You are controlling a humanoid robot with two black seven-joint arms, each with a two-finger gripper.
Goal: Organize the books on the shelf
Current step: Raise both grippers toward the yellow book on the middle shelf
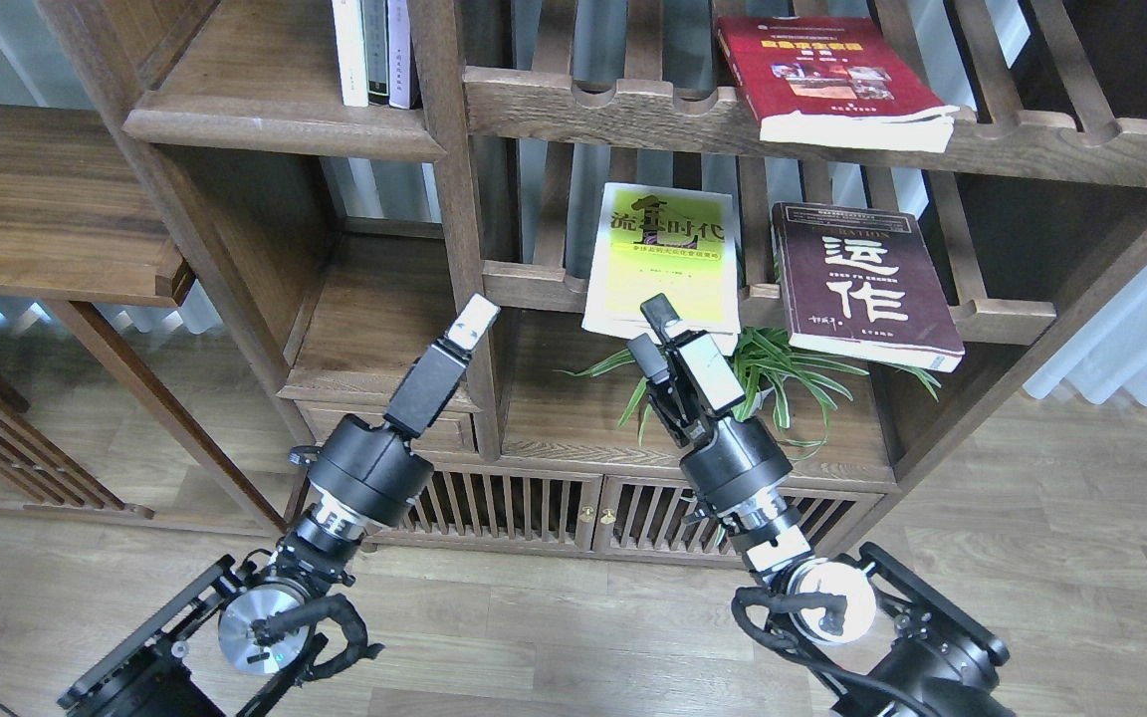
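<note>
The yellow-green and white paperback (661, 261) lies on a slatted rack, overhanging its rail. The right tool (655, 332), fingers parted and empty, sits just below it; a misjudged pinch could tip it off. Left tool (475, 321): empty; open or closed, cannot tell.

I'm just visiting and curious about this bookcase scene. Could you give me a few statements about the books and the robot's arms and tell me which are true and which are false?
1. The red book lies on the upper slatted rack. True.
2. The maroon book stands upright among the slim volumes. False: it lies flat on the lower slatted rack, right of the yellow-green book.
3. The right gripper is at the yellow-green book's near edge. True.
4. The left gripper holds a book. False: it holds nothing.
5. A green plant sits below the two lower books. True.
</note>
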